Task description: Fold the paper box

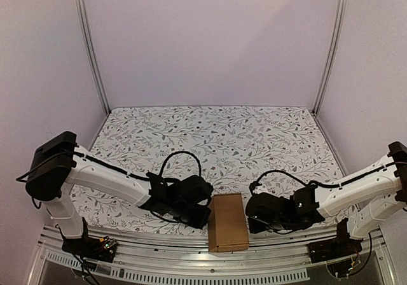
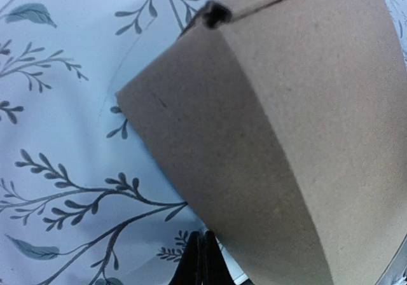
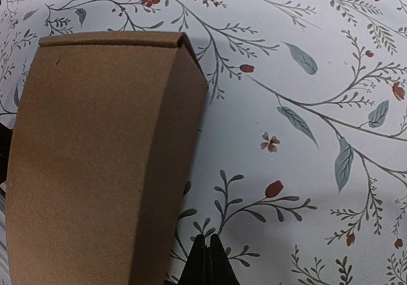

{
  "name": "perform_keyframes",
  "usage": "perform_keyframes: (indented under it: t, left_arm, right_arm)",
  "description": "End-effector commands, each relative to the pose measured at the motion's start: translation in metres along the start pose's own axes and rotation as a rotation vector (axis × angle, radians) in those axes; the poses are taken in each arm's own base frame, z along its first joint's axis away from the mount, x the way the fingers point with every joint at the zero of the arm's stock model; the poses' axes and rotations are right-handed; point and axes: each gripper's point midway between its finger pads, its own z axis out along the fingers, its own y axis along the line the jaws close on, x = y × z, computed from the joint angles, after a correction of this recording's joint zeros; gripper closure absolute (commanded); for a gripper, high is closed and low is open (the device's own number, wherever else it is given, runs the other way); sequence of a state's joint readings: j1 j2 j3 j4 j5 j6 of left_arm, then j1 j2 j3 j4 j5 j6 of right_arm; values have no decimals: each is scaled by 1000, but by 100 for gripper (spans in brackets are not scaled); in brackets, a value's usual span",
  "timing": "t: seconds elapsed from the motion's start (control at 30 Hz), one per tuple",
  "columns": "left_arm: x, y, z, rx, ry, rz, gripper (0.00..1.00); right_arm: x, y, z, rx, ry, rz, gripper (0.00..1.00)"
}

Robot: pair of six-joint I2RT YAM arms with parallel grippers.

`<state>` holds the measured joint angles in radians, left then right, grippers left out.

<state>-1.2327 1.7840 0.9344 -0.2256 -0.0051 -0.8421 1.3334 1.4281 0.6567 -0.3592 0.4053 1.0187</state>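
Paper box (image 1: 227, 221) looks formed: closed oblong carton on the counter (image 1: 254, 139) near edge, between arms. Left tool (image 2: 201, 261) and right tool (image 3: 208, 261) both pinched closed, empty. Probably done; far-end flap unverified.

Oblong brown cardboard box (image 1: 228, 222) with black left gripper (image 1: 202, 214) and black right gripper (image 1: 254, 212) just beside its long sides.
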Motion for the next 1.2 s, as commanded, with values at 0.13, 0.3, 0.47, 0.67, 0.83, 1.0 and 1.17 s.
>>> perform_keyframes:
  t: [0.13, 0.3, 0.47, 0.67, 0.83, 1.0, 1.17]
  left_arm:
    - [0, 1, 8, -3, 41, -5, 100]
    - [-1, -3, 9, 15, 40, -9, 100]
    - [-2, -12, 12, 61, 42, -19, 100]
    - [-13, -40, 5, 209, -7, -30, 100]
    - [-33, -71, -17, 418, -115, -54, 100]
    - [-45, -84, -41, 544, -190, -62, 100]
    - [-50, -76, -66, 536, -246, -37, 100]
  right_arm:
    - [12, 36, 23, -149, 52, 79, 100]
    - [18, 45, 28, -199, 70, 107, 100]
    - [19, 58, 31, -245, 82, 125, 100]
    - [19, 72, 37, -276, 100, 121, 100]
    - [18, 80, 39, -291, 106, 111, 100]
    - [16, 83, 37, -297, 99, 97, 100]
    - [7, 80, 39, -296, 90, 98, 100]
